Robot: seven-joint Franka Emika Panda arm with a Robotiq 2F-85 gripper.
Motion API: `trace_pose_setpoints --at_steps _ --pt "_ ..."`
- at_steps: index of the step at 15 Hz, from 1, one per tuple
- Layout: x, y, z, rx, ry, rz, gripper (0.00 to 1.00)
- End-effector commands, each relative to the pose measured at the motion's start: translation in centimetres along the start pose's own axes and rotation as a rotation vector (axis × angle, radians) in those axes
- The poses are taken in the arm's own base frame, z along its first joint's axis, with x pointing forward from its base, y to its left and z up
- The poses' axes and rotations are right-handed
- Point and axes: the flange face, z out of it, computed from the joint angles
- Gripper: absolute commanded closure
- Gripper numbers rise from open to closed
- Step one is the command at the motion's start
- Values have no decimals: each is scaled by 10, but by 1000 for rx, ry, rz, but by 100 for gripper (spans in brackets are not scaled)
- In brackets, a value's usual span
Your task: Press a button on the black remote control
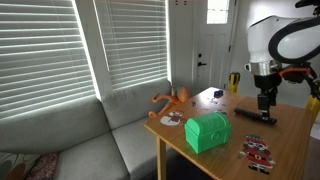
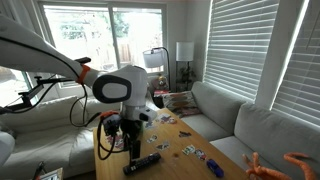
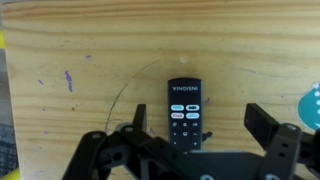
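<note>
The black remote control lies flat on the wooden table, with white lettering and coloured buttons facing up. It also shows in both exterior views. My gripper is open and empty, its two black fingers spread to either side of the remote's lower half. In both exterior views the gripper hangs straight down just above the table by the remote. Neither finger touches the remote.
A green chest stands near the table's front edge. An orange toy and flat red-white-black figure pieces lie on the table. A grey sofa stands beside the table, under blinds.
</note>
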Motion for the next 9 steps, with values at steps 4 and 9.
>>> trace_pose_setpoints --at_steps 4,9 --pt "16 9 -24 170 100 293 0" --pt "20 16 -29 221 143 536 0"
